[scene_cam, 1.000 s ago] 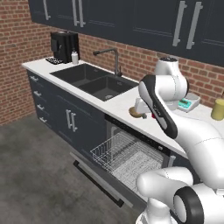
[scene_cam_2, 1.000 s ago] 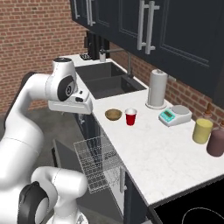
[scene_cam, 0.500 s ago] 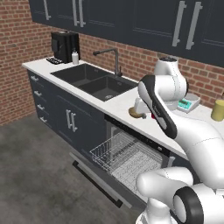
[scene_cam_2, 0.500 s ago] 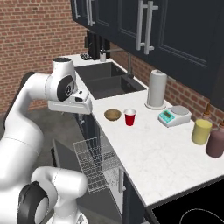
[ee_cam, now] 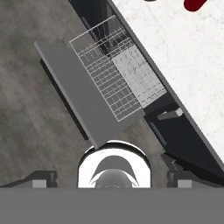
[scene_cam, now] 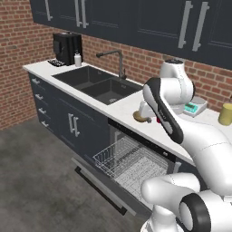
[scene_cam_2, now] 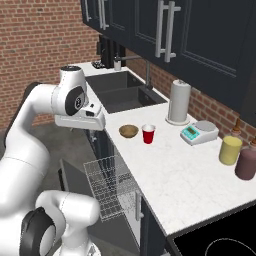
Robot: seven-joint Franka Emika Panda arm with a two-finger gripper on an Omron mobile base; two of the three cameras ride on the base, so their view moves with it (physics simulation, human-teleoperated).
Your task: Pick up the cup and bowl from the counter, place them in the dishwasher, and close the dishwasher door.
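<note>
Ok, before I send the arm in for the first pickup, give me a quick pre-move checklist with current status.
1. Fingers open, holding nothing: ok.
2. Cup upright on the counter, free to grab: ok.
3. Bowl beside the cup, apart from it: ok.
4. Dishwasher door folded down: ok.
5. Rack pulled out, nothing in it: ok.
6. Hand lined up over the cup: not ok, it hangs off the counter's edge, looking down at the floor and door.
</note>
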